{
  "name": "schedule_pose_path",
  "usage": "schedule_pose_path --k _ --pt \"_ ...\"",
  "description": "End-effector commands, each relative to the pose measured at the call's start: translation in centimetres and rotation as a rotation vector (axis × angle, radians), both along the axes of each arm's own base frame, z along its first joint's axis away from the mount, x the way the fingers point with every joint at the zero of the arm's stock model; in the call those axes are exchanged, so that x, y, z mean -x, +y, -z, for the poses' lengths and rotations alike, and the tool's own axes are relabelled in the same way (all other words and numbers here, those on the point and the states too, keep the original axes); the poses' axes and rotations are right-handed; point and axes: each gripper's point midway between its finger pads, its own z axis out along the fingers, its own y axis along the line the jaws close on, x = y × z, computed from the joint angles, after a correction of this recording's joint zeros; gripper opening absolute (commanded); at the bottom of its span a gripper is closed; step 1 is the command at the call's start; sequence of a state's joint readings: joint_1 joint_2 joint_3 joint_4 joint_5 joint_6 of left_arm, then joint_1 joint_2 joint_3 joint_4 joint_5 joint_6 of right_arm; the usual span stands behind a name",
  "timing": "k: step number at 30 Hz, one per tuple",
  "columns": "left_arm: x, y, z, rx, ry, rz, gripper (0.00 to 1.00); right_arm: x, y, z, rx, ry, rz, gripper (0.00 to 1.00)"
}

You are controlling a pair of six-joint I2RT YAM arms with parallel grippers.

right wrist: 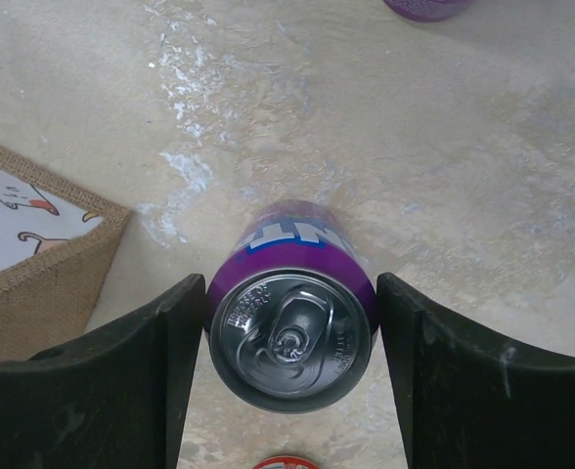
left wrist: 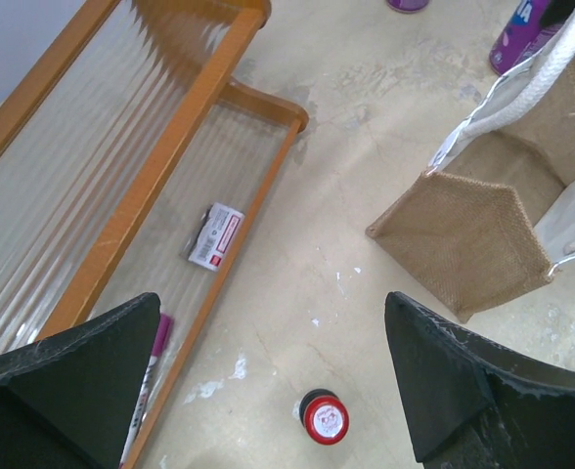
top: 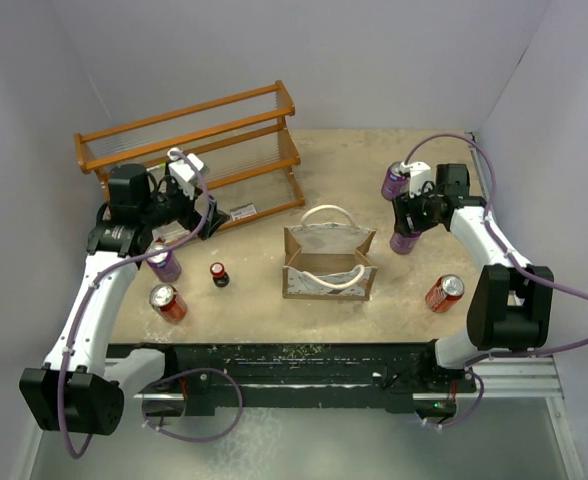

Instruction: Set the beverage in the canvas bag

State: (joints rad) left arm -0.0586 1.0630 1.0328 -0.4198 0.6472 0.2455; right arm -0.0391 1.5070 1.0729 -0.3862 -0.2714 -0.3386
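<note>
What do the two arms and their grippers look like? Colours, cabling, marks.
The left arm and right arm have white tubular links joined by chunky black joint housings, with a purple cable looping loosely along each. The left gripper and right gripper carry matte black wedge-shaped fingers, their edges scuffed with pale flecks.

Upright purple can (right wrist: 289, 332) between right tool's (right wrist: 289, 288) fingers, both touching it, canvas bag (right wrist: 43, 278) corner left

Canvas bag (top: 292, 246) mouth — rope handles (top: 326, 211) at rim
</note>
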Motion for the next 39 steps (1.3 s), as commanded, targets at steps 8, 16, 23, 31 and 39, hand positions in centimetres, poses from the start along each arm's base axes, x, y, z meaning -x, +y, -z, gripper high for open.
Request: schedule_pose_path --k 8,16,23,31,39 --pt "-0.4 -4.9 -1.7 0.054 0.008 0.131 0.99 0.3 0.1 0.5 0.002 0.021 -0.003 0.71" --pt "-0.2 -6.7 -1.2 0.052 0.030 0.178 0.99 0.6 0.0 0.7 0.004 0.036 0.001 0.75" --pt "0.1 -7.3 -0.9 0.028 0.013 0.189 0.99 0.6 -0.1 0.1 0.009 0.017 0.006 0.78" --pt "0.1 -9.2 0.1 0.042 0.037 0.201 0.99 0.7 -0.3 -0.1 0.022 0.009 0.009 0.59" --pt "1.2 -12.2 2.4 0.094 0.213 0.198 0.99 0.3 0.7 -6.5 -0.007 -0.154 -0.047 0.07"
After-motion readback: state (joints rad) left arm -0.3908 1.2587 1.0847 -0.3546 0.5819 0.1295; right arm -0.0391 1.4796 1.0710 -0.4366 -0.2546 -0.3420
